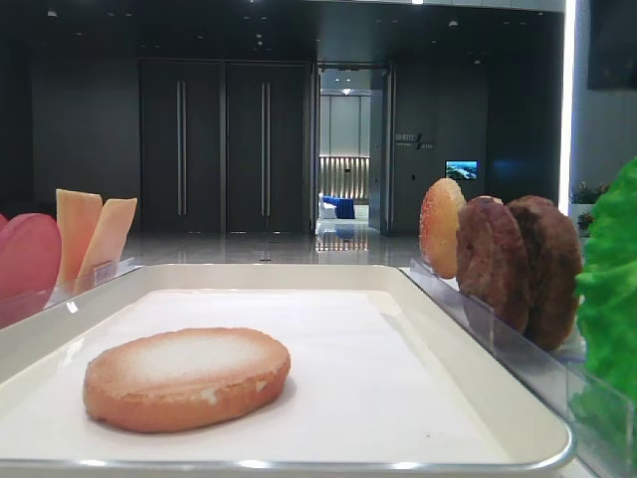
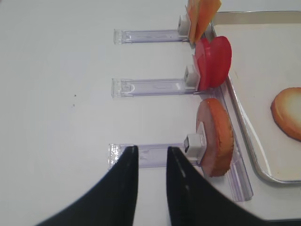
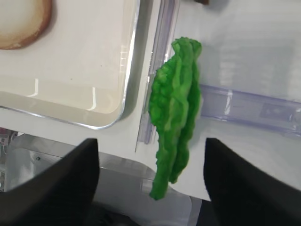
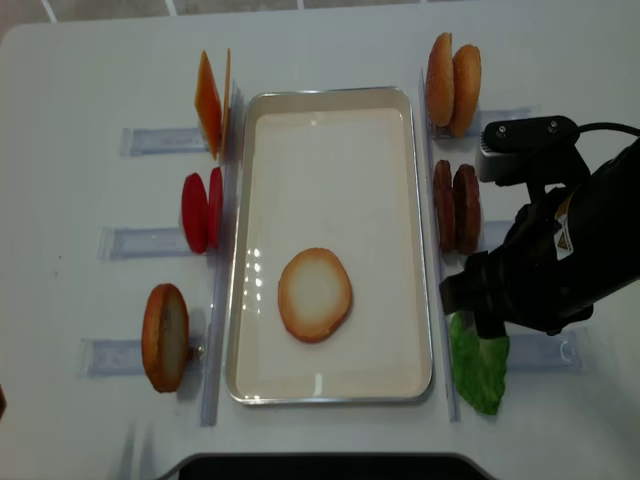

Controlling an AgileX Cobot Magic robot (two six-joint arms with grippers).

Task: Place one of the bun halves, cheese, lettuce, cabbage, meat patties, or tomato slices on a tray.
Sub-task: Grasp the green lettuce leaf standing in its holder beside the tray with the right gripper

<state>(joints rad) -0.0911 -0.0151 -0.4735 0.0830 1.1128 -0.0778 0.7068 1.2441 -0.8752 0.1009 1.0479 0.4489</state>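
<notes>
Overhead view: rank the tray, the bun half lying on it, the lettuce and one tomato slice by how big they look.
1. tray
2. bun half
3. lettuce, partly hidden under the right arm, so its rank against the bun is unsure
4. tomato slice, standing on edge, so it looks narrow

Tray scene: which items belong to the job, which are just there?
Job:
tray
bun half on tray
lettuce
meat patties
tomato slices
cheese
spare bun halves
right gripper

Just there:
clear holders
table
</notes>
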